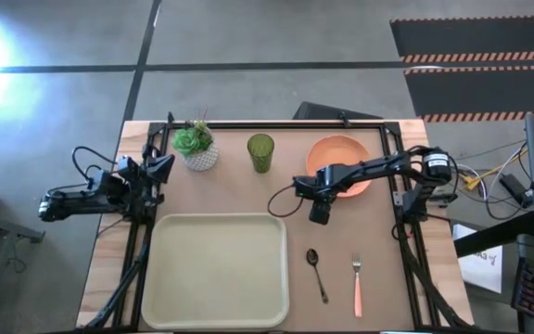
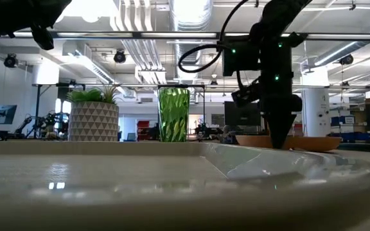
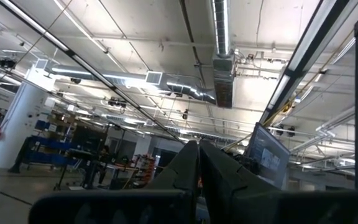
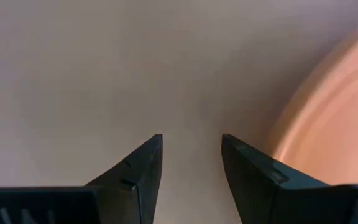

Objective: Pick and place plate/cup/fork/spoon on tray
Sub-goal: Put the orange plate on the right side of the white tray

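While my right gripper (image 1: 321,215) hangs low over the surface (image 1: 378,241) just beside the plate (image 1: 339,153), its fingers (image 4: 143,168) stand apart with nothing between them, so I judge this the opening step: going for the plate, with nothing yet on the tray (image 1: 216,269). My left gripper (image 1: 160,167) waits at the surface's left edge, fingers pressed together on nothing.

Next I must get one finger over the plate's rim and one under or outside it, then close, lift and carry it to the tray.

My right wrist view shows what no other does: bare surface in the gap between my fingers, and the plate's curved edge just off to one side, not yet between them. From above I see the whole layout: the cup (image 1: 260,152) stands behind the tray, and the spoon (image 1: 316,273) and fork (image 1: 357,285) lie to its right. The low view shows my gripper tip down close to plate height.
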`<state>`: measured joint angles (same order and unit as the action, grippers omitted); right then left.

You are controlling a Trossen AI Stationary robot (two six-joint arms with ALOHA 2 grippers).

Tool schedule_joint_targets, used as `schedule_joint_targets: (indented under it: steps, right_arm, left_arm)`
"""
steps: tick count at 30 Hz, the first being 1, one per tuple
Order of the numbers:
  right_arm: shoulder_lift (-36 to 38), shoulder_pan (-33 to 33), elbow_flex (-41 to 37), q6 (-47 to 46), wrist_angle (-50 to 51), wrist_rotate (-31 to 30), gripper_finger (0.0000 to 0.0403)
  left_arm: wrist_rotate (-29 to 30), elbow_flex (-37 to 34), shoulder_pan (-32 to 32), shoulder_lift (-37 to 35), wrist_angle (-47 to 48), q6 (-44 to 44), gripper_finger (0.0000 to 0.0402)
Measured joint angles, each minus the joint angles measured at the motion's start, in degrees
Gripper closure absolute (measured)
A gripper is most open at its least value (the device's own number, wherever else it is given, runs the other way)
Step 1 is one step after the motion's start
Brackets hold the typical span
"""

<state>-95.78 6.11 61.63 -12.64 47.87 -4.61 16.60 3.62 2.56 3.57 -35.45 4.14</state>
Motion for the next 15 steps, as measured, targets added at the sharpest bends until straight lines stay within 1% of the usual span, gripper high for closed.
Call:
schedule_joint_targets:
  steps: [5, 10, 15]
  right_arm:
    - [0.54, 0.35, 0.04, 0.54, -0.01, -0.01, 0.0257]
    - [3.87, 0.44, 1.44, 0.3, -0.04, -0.01, 0.0263]
    - [6.76, 1.31, 3.06, 0.97, 0.53, -0.09, 0.0258]
  left_arm:
    - [-0.27, -0.11, 0.0, 0.05, 0.02, 0.04, 0.0402]
    - [-0.28, -0.13, 0.01, 0.01, 0.02, 0.1, 0.0402]
    - [-0.29, -0.13, -0.01, 0.19, 0.01, 0.13, 0.0402]
